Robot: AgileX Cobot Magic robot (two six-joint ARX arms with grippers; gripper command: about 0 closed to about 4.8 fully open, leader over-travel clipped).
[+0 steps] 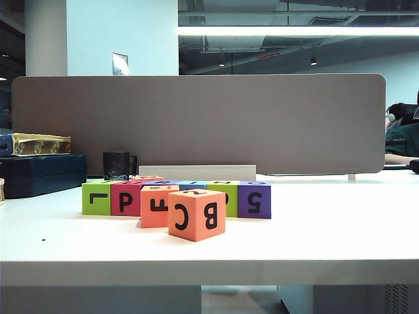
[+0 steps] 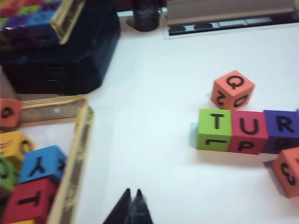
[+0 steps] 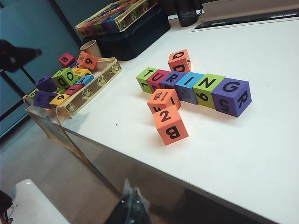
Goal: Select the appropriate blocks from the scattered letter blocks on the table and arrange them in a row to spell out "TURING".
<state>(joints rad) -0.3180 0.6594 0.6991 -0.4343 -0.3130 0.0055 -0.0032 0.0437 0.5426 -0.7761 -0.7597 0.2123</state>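
The blocks stand in one row on the white table. In the right wrist view they read T, U, R, I, N, G. The exterior view shows the row's other side, from the lime green block to the purple one. My left gripper is shut and empty above bare table, well apart from the T block. My right gripper is shut and empty, off the table's near edge over the floor. Neither gripper shows in the exterior view.
Three orange cubes crowd the row: the C/B cube and the F cube on the exterior camera's side, the Q cube on the other. A gold-rimmed tray of spare blocks, a dark box and a black cup stand to the left.
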